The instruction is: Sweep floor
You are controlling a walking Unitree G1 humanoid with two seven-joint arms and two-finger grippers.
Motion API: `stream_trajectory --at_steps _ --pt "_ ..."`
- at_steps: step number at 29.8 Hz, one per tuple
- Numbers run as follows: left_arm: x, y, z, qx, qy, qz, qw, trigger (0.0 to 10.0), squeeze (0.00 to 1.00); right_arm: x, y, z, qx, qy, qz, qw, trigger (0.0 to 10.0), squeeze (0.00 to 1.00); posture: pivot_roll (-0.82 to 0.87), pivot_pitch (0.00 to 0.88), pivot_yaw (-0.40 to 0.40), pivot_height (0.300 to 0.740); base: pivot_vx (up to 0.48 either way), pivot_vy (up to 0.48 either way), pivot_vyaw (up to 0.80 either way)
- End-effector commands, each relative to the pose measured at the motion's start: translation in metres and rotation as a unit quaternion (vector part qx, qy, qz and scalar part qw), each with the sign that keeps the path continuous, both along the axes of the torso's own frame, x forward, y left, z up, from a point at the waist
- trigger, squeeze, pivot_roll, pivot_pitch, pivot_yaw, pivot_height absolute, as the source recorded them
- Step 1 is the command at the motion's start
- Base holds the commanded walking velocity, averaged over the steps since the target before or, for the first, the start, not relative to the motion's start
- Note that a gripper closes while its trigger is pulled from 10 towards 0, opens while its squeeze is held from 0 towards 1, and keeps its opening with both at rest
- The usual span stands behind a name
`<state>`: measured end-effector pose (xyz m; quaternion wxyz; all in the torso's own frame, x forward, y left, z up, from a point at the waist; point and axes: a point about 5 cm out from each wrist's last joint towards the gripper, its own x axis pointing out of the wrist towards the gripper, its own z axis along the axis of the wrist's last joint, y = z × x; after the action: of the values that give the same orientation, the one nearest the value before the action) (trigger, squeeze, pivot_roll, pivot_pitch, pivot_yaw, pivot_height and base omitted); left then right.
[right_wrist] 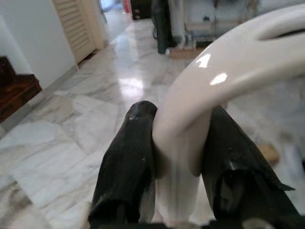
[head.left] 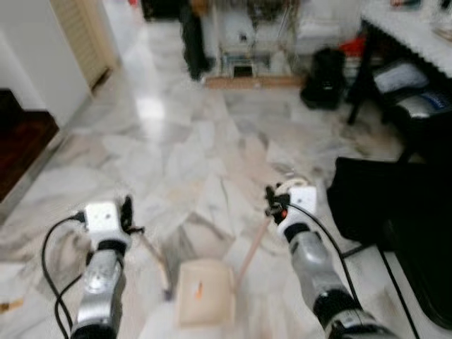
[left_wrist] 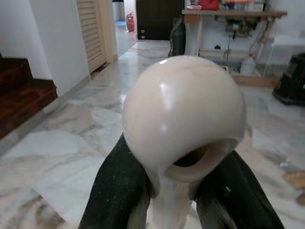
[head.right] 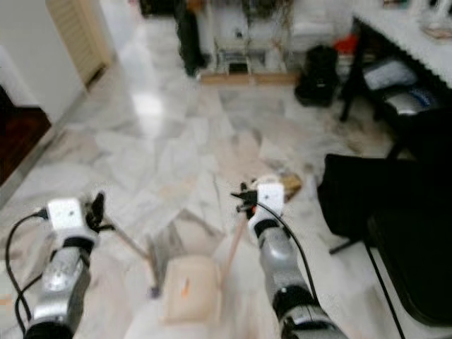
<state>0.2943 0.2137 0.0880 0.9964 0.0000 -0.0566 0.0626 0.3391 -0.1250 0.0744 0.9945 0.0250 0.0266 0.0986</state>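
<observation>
Left gripper [left_wrist: 167, 191] pinching rounded cream top of broom handle [left_wrist: 183, 124], fingers [left_wrist: 119, 191] either side. Right gripper [right_wrist: 178, 176] clamped on looped cream dustpan handle [right_wrist: 209, 90]. Both poles slant down to cream dustpan [head.left: 205, 291] on marble floor [head.left: 183, 141] between arms, kinda blurry. Black chair [head.left: 395, 212] off to right, brown scrap [head.right: 291, 182] on floor near it.
</observation>
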Motion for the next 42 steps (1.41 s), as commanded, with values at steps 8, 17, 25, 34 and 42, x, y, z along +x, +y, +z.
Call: stream_trajectory --at_steps 8,17,25,34,42 --pt "0.0031 0.0053 0.0111 0.016 -0.026 0.010 0.999 10.0 0.00 0.0039 0.0112 0.0106 0.006 -0.023 0.018 1.000 10.0 0.00 0.01 0.000 0.019 0.740 0.322 0.000 0.00" --pt "0.0053 0.0033 0.0121 0.014 -0.028 0.007 0.999 10.0 0.00 0.0046 0.0116 0.0114 0.005 -0.024 0.020 1.000 10.0 0.00 0.01 0.000 0.018 0.740 0.322 0.000 0.00" --pt "0.0038 0.0048 0.0120 0.011 -0.029 0.013 0.999 10.0 0.00 0.0051 0.0067 0.0123 0.006 -0.025 0.011 1.000 10.0 0.00 0.01 0.000 0.019 0.740 0.322 0.000 0.00" --pt "0.0028 0.0046 0.0110 0.010 -0.028 0.016 0.999 10.0 0.00 0.0052 0.0062 0.0130 0.005 -0.026 0.009 1.000 10.0 0.00 0.01 0.000 0.021 0.740 0.325 0.000 0.00" --pt "0.0030 0.0006 0.0104 0.005 -0.028 0.014 1.000 10.0 0.00 0.0056 0.0046 0.0140 0.004 -0.027 0.007 1.000 10.0 0.00 -0.01 0.000 0.021 0.740 0.327 0.000 0.00"
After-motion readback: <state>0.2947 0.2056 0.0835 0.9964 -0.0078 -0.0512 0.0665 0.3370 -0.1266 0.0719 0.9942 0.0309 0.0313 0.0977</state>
